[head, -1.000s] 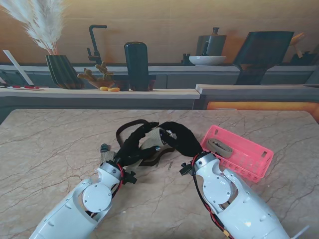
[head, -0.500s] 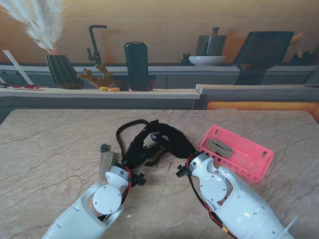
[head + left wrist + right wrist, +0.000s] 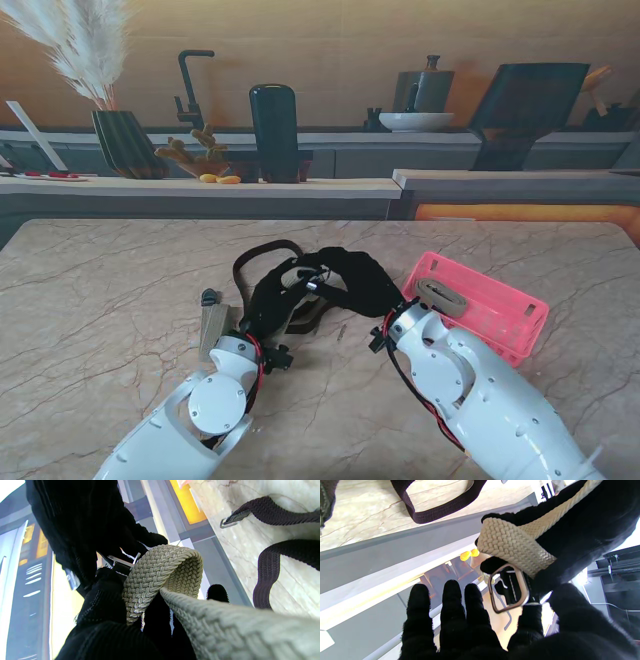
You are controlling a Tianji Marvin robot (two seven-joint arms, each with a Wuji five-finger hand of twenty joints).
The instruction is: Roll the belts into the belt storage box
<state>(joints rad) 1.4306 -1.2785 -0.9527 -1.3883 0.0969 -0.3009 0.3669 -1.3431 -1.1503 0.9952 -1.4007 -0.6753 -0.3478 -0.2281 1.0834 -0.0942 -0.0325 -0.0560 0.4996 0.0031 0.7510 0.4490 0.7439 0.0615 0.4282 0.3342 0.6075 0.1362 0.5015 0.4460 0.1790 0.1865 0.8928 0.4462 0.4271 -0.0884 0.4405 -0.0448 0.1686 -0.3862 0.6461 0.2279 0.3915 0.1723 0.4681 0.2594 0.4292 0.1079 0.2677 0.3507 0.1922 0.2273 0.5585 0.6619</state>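
Two glossy white arms (image 3: pixel 190 420), round joint caps, small screws, red and black cables at wrists; hands (image 3: pixel 270 300) in black knit gloves.

both arms up from the near corners, forearms angled inward, black-gloved hands meeting over mid-table. left hand (image 3: pixel 272 292) raised off the surface, fingers curled round the beige woven belt (image 3: pixel 160 572), gripping it. right hand (image 3: pixel 362 280) just beside it, fingertips pointing toward the left hand; three fingers (image 3: pixel 451 597) extended side by side and free, thumb and index on the belt's buckle end (image 3: pixel 508 590), pinching it. white wrist housings sit close behind each glove, red and black cabling along the right forearm
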